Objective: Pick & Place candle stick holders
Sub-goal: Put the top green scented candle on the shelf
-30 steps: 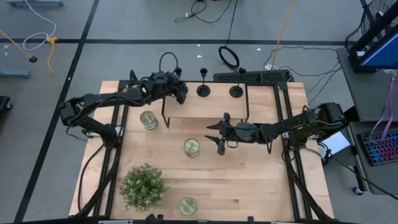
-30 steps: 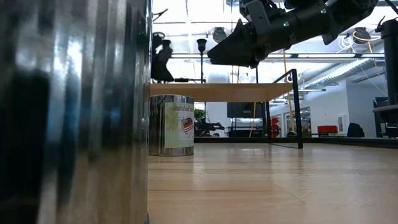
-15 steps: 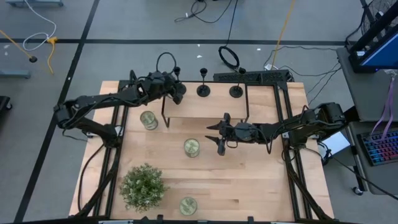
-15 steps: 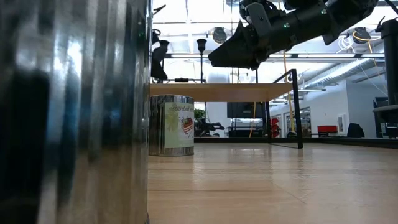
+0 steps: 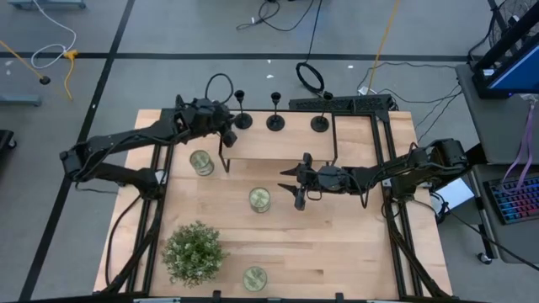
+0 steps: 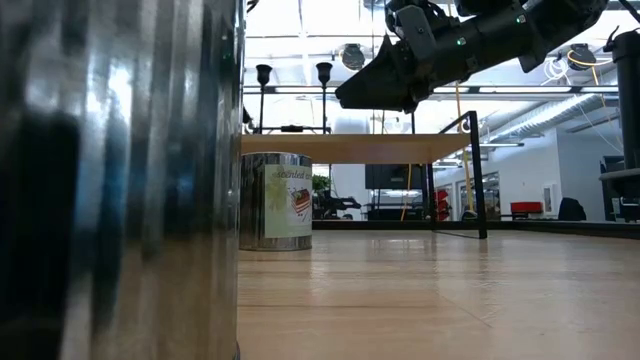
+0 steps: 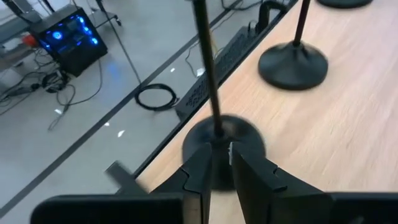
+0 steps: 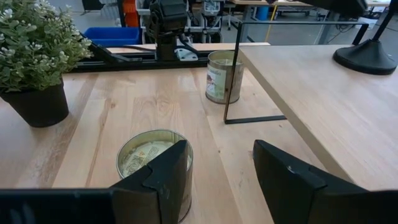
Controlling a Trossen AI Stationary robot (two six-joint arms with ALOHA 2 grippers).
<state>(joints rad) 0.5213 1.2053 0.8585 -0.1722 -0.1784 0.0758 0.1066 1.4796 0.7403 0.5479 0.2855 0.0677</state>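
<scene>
Left pincer (image 7: 221, 163) barely parted clear of holder (image 5: 242, 118) stem near shelf (image 5: 278, 147) edge — right pincer (image 8: 219, 171) spread.

three candle stick holders (image 5: 274, 113) on shelf (image 5: 278, 147) rear | plant (image 5: 194, 252) front-left

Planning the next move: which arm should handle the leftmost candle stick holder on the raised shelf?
Left. The left gripper sits right beside that candle stick holder; the right gripper hangs open over the table's middle.
</scene>
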